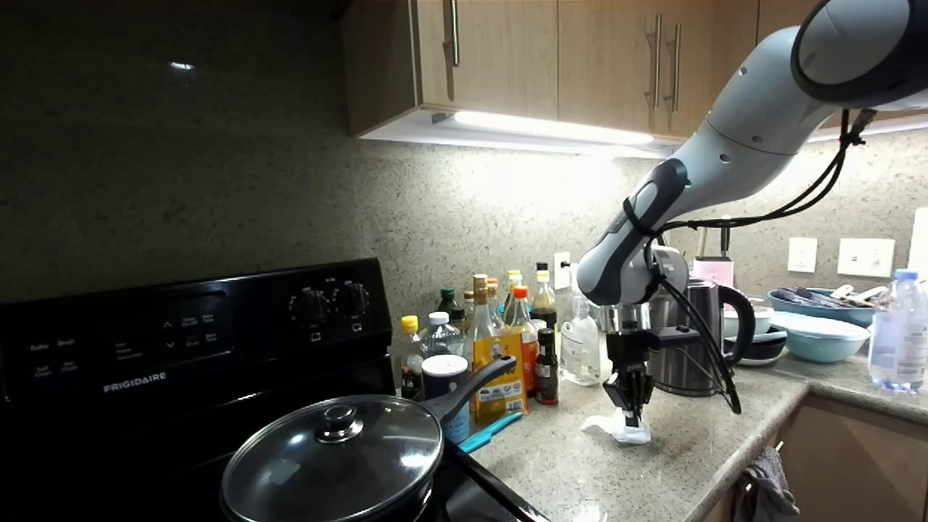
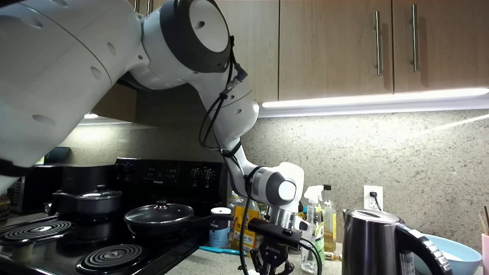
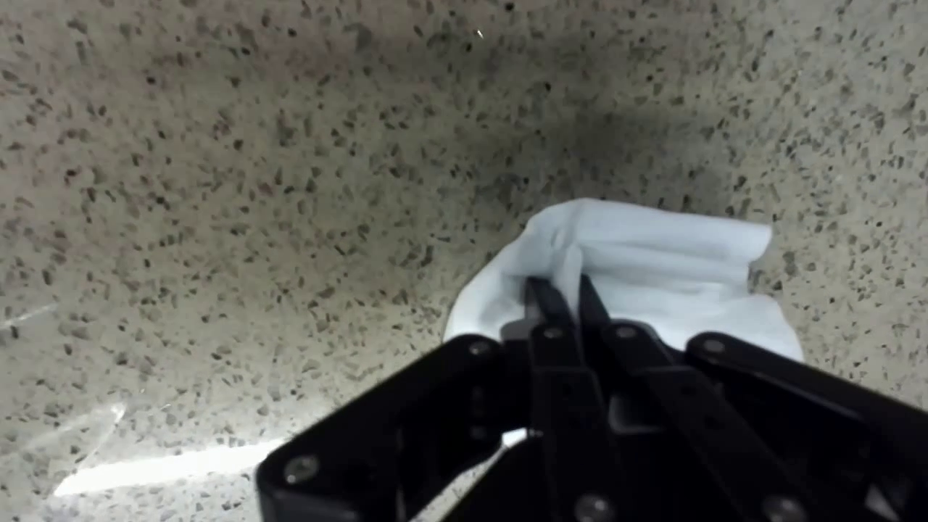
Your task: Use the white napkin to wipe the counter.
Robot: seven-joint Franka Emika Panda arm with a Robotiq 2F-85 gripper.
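Wrist view: white napkin (image 3: 667,261) right of centre, crumpled, lying on the speckled counter (image 3: 254,239); gripper (image 3: 561,286) pinching a fold of it between its jaws. Judged the grasping step, wiping probably yet to begin. Next move likely calls for light downward pressure and flat strokes over the counter, clear of bottles (image 1: 520,319) and kettle (image 1: 674,371), in the lower half of the frame in the first exterior view.

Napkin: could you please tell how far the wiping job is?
Looks done: the grasp, since the tool is shut on a fold of the napkin. In hand: that napkin, lying on the counter, seemingly ready for a stroke. Left: probably the wiping itself; no picture settles whether any stroke was made.
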